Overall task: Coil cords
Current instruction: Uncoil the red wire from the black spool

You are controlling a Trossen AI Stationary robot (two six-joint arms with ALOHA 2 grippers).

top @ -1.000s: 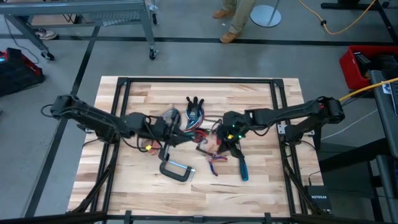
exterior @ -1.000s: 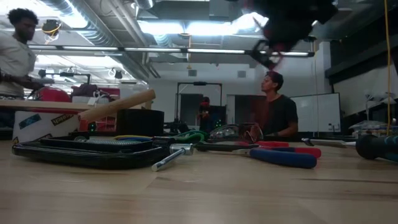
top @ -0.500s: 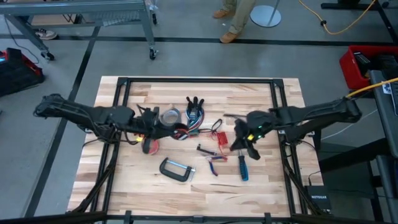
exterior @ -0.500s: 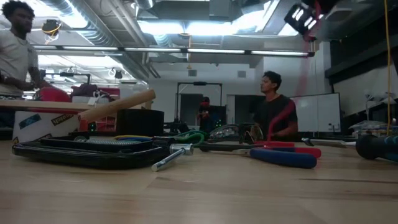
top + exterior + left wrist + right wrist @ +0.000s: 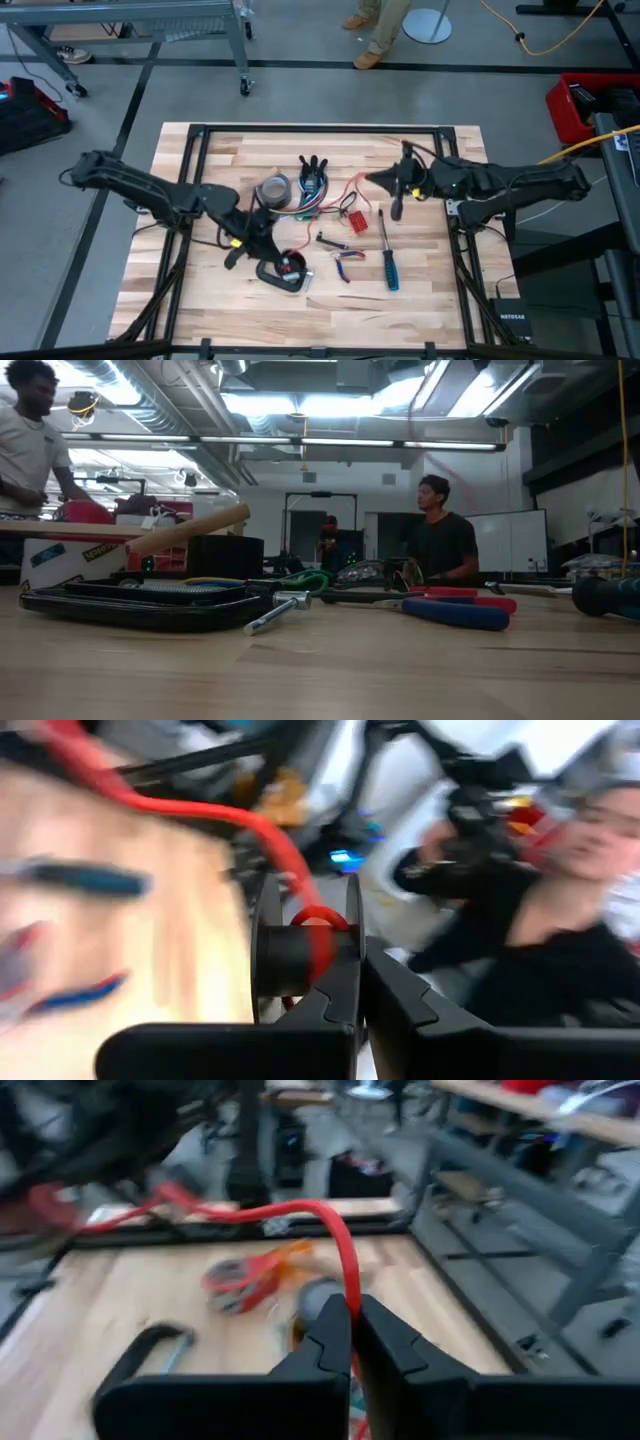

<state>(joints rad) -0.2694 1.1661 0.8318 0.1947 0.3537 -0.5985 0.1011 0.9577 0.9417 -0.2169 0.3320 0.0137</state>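
Observation:
A red cord (image 5: 352,190) runs over the table's middle between my two grippers. My right gripper (image 5: 385,182) is shut on it at the far right, above the table; the right wrist view shows the cord (image 5: 300,1208) arching away from the fingers. My left gripper (image 5: 280,258) is shut near the table's front, beside the C-clamp (image 5: 283,278). At its tips sits a black spool-like piece (image 5: 290,958) with the red cord (image 5: 230,815) looped round it. The other cords (image 5: 312,195) lie bundled in the table's middle. Neither gripper shows in the low view. My left gripper seems to pinch one flat end disc (image 5: 352,925) of the spool-like piece between its two fingers. The red cord's loop (image 5: 316,920) lies round the core just beside that disc. Whether the piece rests on the table, I cannot tell. My right gripper pinches the red cord (image 5: 347,1285) between its two shut fingers. The cord rises from the fingertips and arches away toward the table's left, clear of the table there.
A grey duct tape roll (image 5: 270,190) and an orange-red tape roll (image 5: 240,1278) lie left of the middle. A blue-handled screwdriver (image 5: 388,262), small pliers (image 5: 345,256) and a red connector (image 5: 353,221) lie at the near right. A black frame (image 5: 195,135) edges the table.
My left gripper has drawn back from the cord bundle, then gone toward the table's near edge, to the C-clamp. My right gripper has gone up and toward the table's right and far edges with the red cord, which is drawn out between them.

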